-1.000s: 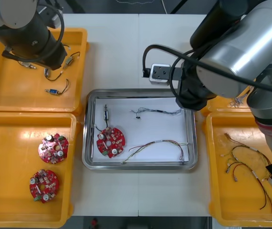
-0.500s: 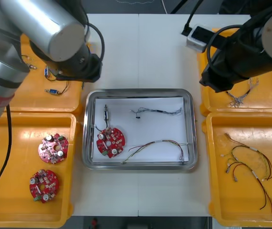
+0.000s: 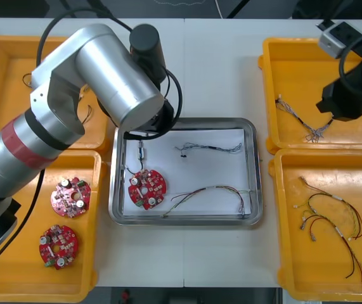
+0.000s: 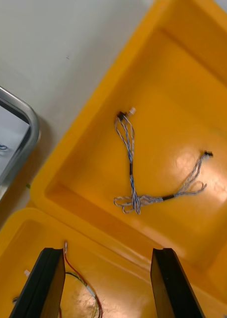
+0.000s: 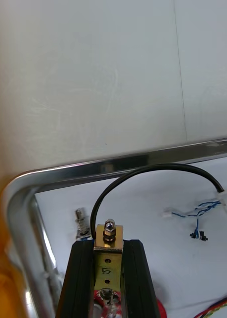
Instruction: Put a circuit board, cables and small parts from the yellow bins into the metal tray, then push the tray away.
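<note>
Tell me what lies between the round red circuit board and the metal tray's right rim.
Front view: a red and yellow cable lies on the white liner between the round red circuit board and the metal tray's right rim.

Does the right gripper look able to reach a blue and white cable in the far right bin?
Probably yes: the right gripper is open above that yellow bin, and two blue and white cables lie on its floor, their ends overlapping.

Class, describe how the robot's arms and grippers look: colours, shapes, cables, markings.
Left arm: silver cylinders, red band, black joints, looping black cable. Right arm: black wrist, small grey box. Left gripper and right gripper: flat black fingers.
</note>
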### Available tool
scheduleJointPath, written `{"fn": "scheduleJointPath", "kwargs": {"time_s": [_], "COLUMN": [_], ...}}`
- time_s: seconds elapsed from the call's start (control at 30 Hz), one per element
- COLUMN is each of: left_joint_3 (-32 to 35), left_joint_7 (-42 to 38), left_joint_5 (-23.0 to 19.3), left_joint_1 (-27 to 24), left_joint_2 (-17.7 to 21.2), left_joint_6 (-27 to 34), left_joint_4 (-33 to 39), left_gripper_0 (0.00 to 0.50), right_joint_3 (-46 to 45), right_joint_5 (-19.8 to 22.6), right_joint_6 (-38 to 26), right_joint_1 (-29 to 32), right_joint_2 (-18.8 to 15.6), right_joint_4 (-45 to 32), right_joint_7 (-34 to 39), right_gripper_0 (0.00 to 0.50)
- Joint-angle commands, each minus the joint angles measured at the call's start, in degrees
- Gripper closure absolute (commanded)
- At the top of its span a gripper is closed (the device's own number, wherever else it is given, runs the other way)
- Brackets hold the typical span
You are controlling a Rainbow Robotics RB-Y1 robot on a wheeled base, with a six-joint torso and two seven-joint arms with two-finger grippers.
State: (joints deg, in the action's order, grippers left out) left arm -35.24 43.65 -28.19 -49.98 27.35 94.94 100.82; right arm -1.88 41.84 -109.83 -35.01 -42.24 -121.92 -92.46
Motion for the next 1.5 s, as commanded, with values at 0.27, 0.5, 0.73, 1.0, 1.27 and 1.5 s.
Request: {"fn": "scheduleJointPath", "kwargs": {"time_s": [0.27,0.5,0.73,1.0,1.27,1.5], "left_joint_3": [-6.68,-7.74,-7.74,-7.65,-4.49,1.58], "left_joint_7": [-6.65,-7.62,-8.41,-9.55,-9.55,-8.32], "left_joint_5": [3.05,4.28,4.11,3.93,3.58,1.03], "left_joint_1": [3.66,3.57,3.57,3.57,3.57,3.66], "left_joint_2": [-1.51,-2.21,-2.39,-2.3,-1.6,1.13], "left_joint_6": [-7.23,-11.45,-11.45,-11.27,-4.77,3.32], "left_joint_4": [-2.82,-5.98,-5.72,-4.23,1.4,8.96], "left_gripper_0": [0.5,0.5,0.0,0.0,0.0,0.0], "right_joint_3": [-15.08,-19.04,-21.06,-21.67,-21.67,-21.67], "right_joint_5": [1.85,2.64,5.98,8.44,8.0,6.68], "right_joint_6": [-0.17,-0.17,-0.17,-0.17,-0.17,-0.17], "right_joint_1": [13.21,18.39,24.19,30.26,34.83,36.15], "right_joint_2": [-3.73,-3.64,-3.29,-1.97,-0.39,-0.12], "right_joint_4": [-5.17,-6.75,-9.21,-12.46,-14.05,-14.4], "right_joint_7": [3.6,4.65,7.82,15.64,20.04,20.3], "right_gripper_0": [0.0,0.0,0.0,0.0,0.0,0.0]}}
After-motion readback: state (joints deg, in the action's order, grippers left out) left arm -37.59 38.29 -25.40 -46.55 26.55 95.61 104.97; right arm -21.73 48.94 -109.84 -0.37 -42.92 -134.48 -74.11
